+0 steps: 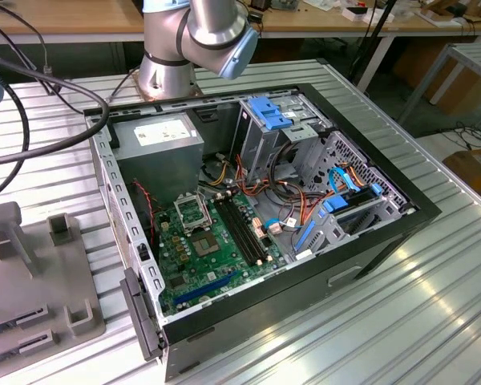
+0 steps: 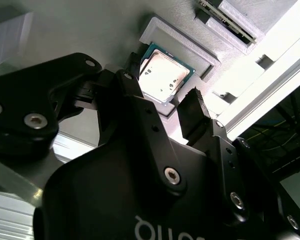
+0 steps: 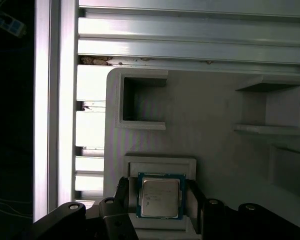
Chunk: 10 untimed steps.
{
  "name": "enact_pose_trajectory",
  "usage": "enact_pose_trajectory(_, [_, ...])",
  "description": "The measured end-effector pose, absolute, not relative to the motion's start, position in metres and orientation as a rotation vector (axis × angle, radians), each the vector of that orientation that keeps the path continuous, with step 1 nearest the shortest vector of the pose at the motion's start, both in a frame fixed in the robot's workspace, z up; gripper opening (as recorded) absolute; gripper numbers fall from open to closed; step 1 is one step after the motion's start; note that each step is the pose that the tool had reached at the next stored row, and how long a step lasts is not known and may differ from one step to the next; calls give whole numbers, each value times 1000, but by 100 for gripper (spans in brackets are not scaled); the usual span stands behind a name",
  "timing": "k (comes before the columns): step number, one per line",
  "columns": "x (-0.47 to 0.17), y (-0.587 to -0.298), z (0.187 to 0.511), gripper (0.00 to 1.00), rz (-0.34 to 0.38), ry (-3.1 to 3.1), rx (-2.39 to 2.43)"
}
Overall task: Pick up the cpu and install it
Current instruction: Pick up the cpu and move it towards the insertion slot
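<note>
Exterior view: the arm (image 1: 199,32) is cut off at the frame edge behind the open computer case (image 1: 264,301). Second wrist view: the gripper (image 2: 162,82) hides part of the cpu (image 2: 166,71). First wrist view: jaws spread, flanking the cpu (image 3: 160,196) in its grey holder (image 3: 215,115); contact unclear.

UR arm (image 1: 202,32) in the exterior view: u get the base + a fat silver joint w/ a blue cap, and the rest runs up out of frame. The black gripper (image 3: 160,202) is in both wrist views, facing downward. Its fingers (image 2: 192,107) are spread w/ a clear gap btw them, not clamped on anything afaict, and the linkage bars splay outward.
</note>
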<state>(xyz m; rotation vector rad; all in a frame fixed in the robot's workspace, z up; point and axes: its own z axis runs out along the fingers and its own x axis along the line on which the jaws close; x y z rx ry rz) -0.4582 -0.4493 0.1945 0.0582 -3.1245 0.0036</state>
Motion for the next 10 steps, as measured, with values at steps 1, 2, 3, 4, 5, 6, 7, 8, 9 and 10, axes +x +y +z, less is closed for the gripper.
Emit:
enact_pose_trajectory(1, [-458,-449,195,57,4,-3124,58])
enact_pose_trajectory(2, [-458,-449,195,57,4,-3124,58])
enact_pose_trajectory(3, [-458,-449,195,57,4,-3124,58])
enact_pose_trajectory(4, [-458,-449,195,57,4,-3124,58])
enact_pose_trajectory(5, [-458,-449,194,57,5,-3125,58])
enact_pose_trajectory(6, [-458,-449,194,57,7,-3125,58])
enact_pose_trajectory(7, [-458,-449,194,57,11,-3125,58])
enact_pose_trajectory(8, [-458,-449,194,57,16,-3124,58])
enact_pose_trajectory(9, [-458,-449,194,57,22,-3124,58])
enact_pose_trajectory(10, [-458,-449,194,57,26,-3124,58])
